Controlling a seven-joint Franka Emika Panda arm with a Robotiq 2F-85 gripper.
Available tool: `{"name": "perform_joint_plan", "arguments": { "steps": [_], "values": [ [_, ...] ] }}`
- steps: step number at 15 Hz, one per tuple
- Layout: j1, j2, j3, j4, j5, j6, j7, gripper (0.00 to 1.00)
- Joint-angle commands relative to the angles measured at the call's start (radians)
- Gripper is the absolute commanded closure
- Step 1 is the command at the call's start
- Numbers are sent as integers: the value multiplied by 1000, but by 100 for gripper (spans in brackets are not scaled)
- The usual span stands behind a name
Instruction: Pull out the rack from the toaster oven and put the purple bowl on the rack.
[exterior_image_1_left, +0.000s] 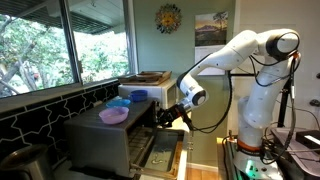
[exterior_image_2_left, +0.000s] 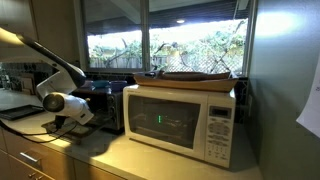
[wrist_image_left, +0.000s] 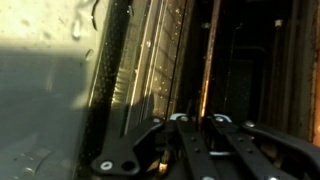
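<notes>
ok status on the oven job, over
Gripper at the open front of the toaster oven, jaws nearly shut, most likely on the rack. Purple bowl on top of the oven, not on the rack; rack's position unclear. Blue bowls beside it, nothing seen blocking.

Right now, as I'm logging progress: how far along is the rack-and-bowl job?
Done: the toaster oven has its door hanging open. In hand: the gripper sits at the cavity mouth, most likely gripping the rack. Left: no rack shows drawn out, and the purple bowl rests on top of the oven.
</notes>
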Motion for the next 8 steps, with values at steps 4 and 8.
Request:
{"name": "perform_joint_plan", "arguments": {
  "steps": [4, 8],
  "values": [
    [54, -47, -14, -51, -67, 111, 119, 99],
    [79, -39, -30, -50, -114, 125, 181, 99]
  ]
}}
